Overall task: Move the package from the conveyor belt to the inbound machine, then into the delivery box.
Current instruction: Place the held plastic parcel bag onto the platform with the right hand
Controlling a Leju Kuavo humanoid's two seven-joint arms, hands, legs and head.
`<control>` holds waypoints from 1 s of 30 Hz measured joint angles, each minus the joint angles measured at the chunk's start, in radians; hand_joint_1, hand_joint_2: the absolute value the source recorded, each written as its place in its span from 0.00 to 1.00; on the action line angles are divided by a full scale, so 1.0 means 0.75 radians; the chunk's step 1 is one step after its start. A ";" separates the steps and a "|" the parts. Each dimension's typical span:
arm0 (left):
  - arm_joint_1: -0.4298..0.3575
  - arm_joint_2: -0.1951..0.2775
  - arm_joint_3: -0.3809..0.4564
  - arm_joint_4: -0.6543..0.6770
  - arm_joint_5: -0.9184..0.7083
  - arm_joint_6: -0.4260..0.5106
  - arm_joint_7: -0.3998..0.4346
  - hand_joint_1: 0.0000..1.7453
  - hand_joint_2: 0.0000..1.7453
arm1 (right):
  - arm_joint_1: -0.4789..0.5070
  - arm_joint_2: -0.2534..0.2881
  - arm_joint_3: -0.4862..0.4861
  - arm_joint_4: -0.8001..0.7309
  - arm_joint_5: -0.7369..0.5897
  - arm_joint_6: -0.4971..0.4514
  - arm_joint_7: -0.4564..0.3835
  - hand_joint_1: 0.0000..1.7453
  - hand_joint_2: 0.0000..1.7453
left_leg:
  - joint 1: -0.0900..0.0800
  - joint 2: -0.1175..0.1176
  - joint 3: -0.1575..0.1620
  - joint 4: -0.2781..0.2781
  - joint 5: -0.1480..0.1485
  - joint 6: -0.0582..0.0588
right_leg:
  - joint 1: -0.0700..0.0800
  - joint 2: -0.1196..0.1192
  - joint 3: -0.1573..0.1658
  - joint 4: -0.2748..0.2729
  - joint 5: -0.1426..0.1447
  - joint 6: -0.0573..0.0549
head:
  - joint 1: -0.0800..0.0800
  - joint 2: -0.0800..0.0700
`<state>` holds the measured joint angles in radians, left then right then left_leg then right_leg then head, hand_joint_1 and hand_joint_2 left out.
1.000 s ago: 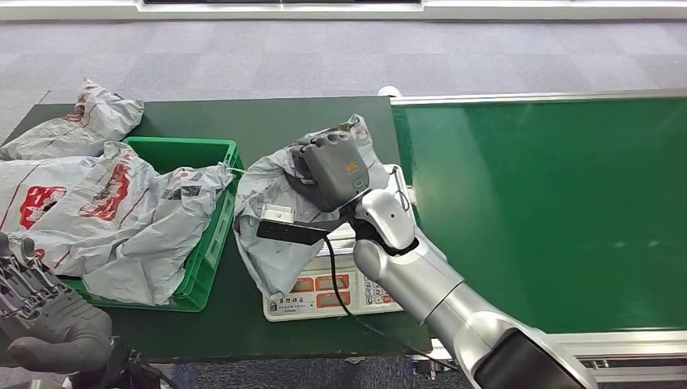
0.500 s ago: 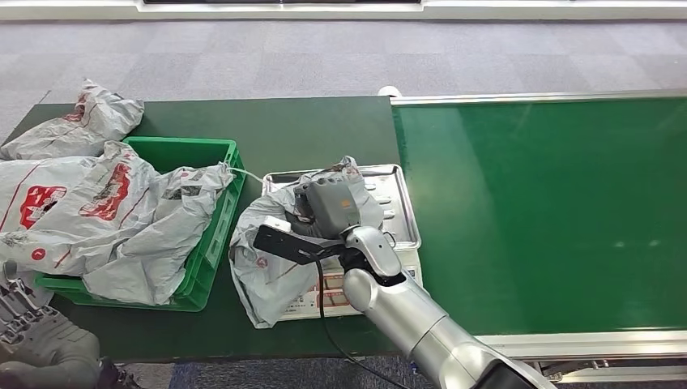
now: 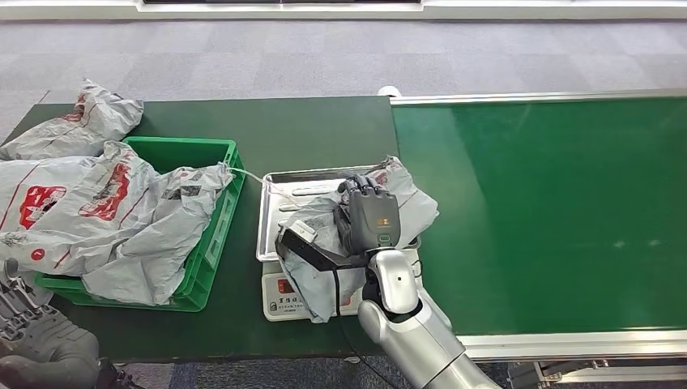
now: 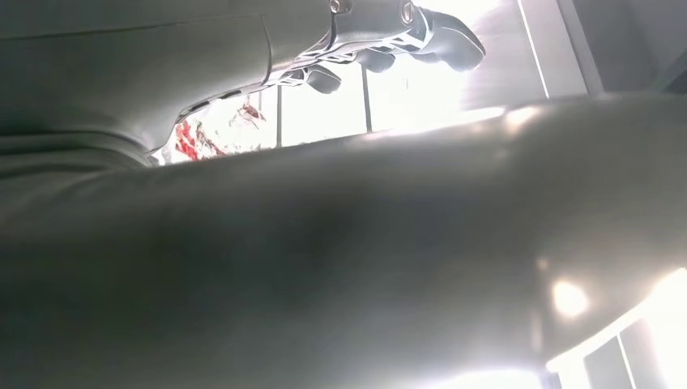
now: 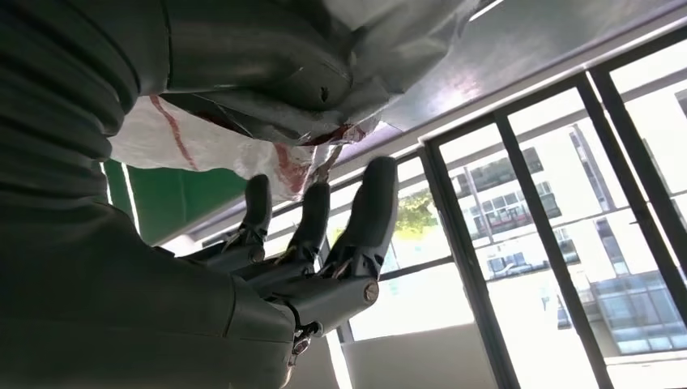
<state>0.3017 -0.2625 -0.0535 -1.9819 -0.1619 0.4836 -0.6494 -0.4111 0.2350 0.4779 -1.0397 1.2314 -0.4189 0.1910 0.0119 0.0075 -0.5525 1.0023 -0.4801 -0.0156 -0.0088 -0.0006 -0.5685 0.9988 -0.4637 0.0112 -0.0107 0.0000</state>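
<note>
Package (image 3: 324, 243) (one) under right robot hand (image 3: 373, 217), on scale (image 3: 279, 296).

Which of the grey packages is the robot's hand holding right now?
The package over the scale tray, gripped by the right hand; the others lie around the green crate.

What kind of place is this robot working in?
Probably a parcel sorting station. A green conveyor belt runs beside a weighing scale with a metal tray, the right hand holds a grey package over it, and a green crate holds more mail bags.
</note>
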 joint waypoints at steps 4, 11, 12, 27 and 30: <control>-0.003 0.000 0.000 0.003 0.000 0.000 -0.003 0.00 0.00 | 0.058 -0.008 -0.019 -0.109 0.021 0.004 -0.003 0.00 1.00 | 0.000 0.000 0.000 0.000 0.000 0.000 | 0.000 0.000 0.000 0.000 0.000 0.000 | 0.000 0.000; -0.012 0.001 0.000 0.014 0.000 0.001 -0.004 0.00 0.00 | 0.142 -0.021 -0.046 -0.282 0.142 -0.080 -0.018 0.00 1.00 | 0.000 0.000 0.000 0.000 0.000 0.000 | 0.000 0.000 0.000 0.000 0.000 0.000 | 0.000 0.000; -0.015 0.001 -0.001 0.017 0.002 0.003 -0.005 0.00 0.00 | 0.163 -0.024 -0.052 -0.325 0.170 -0.119 -0.030 0.00 1.00 | 0.000 0.000 0.000 0.000 0.000 0.000 | 0.000 0.000 0.000 0.000 0.000 0.000 | 0.000 0.000; -0.036 -0.021 -0.008 0.041 -0.106 0.113 -0.040 0.00 0.00 | 0.414 0.079 -0.296 -1.118 0.192 -0.378 -0.722 0.00 1.00 | 0.000 0.000 0.000 0.000 0.000 0.000 | 0.000 -0.001 -0.001 0.000 0.000 0.000 | 0.000 0.000; -0.040 -0.016 -0.037 0.041 -0.312 0.141 0.016 0.00 0.00 | 0.452 0.084 -0.371 -1.324 0.138 -0.378 -0.815 0.00 1.00 | -0.001 -0.001 -0.001 0.000 -0.001 0.000 | -0.002 -0.002 0.000 -0.001 0.000 0.000 | 0.000 0.000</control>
<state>0.2721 -0.2741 -0.0815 -1.9510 -0.3958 0.5893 -0.6376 -0.0724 0.2981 0.1998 -2.0328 1.3349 -0.7027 -0.4206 0.0110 0.0067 -0.5531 1.0024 -0.4806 -0.0154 -0.0102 -0.0019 -0.5688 0.9982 -0.4639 0.0114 -0.0103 0.0000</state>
